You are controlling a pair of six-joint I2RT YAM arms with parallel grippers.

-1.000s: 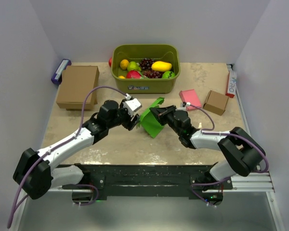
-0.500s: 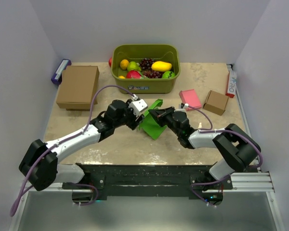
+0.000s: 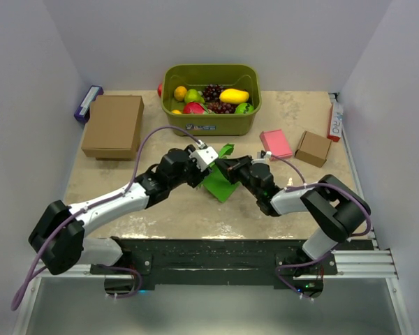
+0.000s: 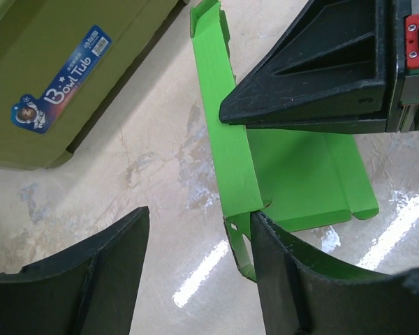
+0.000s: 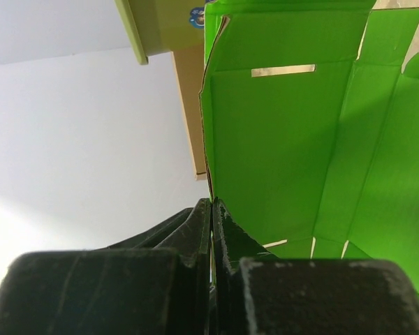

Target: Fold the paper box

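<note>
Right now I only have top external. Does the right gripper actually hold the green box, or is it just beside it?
Observer: It holds it. The right wrist view shows the right gripper shut on the edge of a raised wall of the paper box.
Operator: Left one?
Observer: The left wrist view shows the left gripper open, well above the table, with a small corner flap between its fingers. I cannot tell whether they touch it.
Operator: Any tab tucked in?
Observer: Not at the slot that the right wrist view shows. It is open, with nothing through it.
</note>
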